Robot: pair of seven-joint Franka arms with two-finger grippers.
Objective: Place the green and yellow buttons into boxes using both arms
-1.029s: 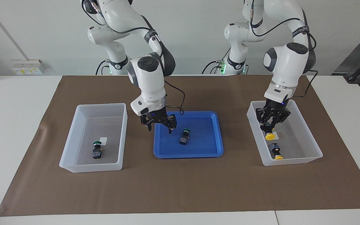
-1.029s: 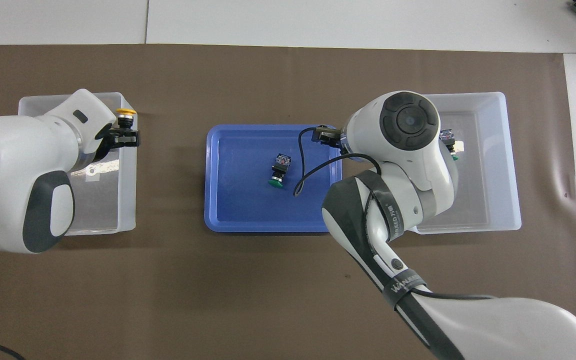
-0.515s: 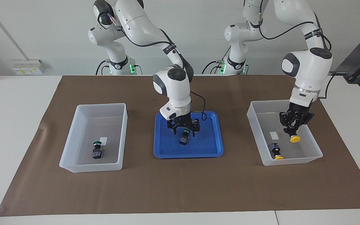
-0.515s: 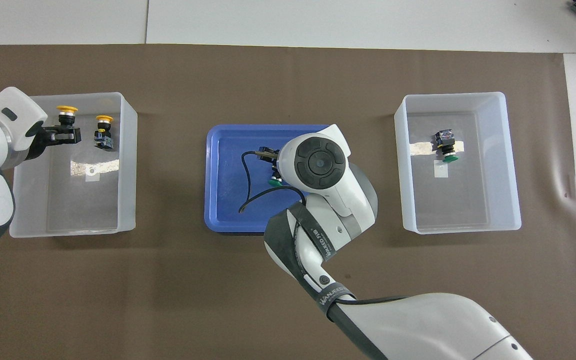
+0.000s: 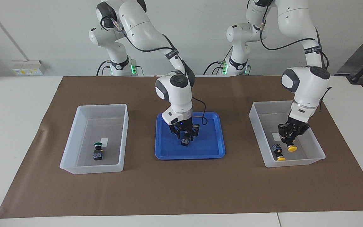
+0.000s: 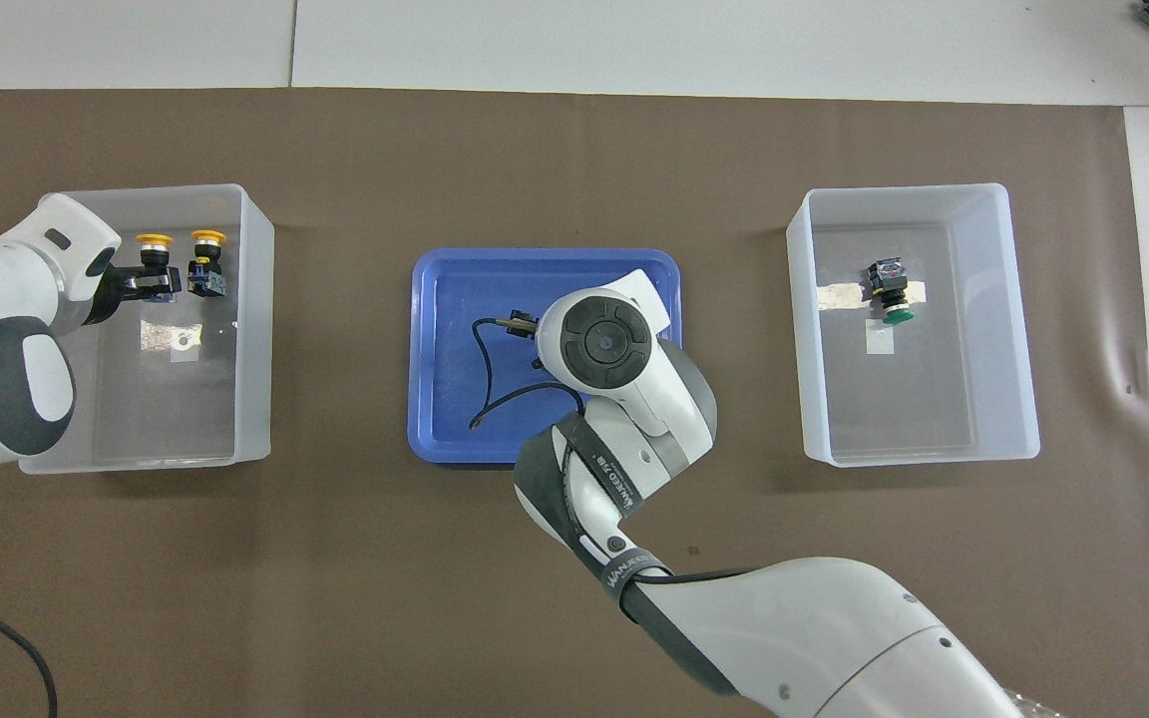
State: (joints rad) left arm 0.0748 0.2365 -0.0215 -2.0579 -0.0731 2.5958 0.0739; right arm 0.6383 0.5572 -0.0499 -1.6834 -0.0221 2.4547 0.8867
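A white wall backs a white table (image 5: 17,126) covered by a brown mat (image 5: 181,186), and the blue tray (image 5: 214,148) sits mid-mat as our marker.

Facing view first. The right gripper (image 5: 185,136) is down in the tray, fingers set on either side of a green button (image 5: 185,141) that lies on the tray floor; whether they are truly clamped on it I cannot tell. Toward the right arm's end from the tray, a clear box (image 5: 74,157) holds another green button (image 5: 98,152) by a small white label. Toward the left arm's end from the tray, the second box (image 5: 317,151) takes the left gripper (image 5: 290,142), fingers pinched on a yellow button (image 5: 291,147), cap sideways, low inside the box. Just beside it lies the second yellow button (image 5: 279,154).

Overhead now. The right arm's wrist (image 6: 602,339) covers the middle of the tray (image 6: 435,399), hiding gripper and button. In the box (image 6: 250,399) at the left arm's end, the left gripper (image 6: 158,282) grips its yellow button (image 6: 153,249), with the second yellow one (image 6: 206,261) right alongside. The other box (image 6: 1018,399) shows its green button (image 6: 891,294) lying beside the label.
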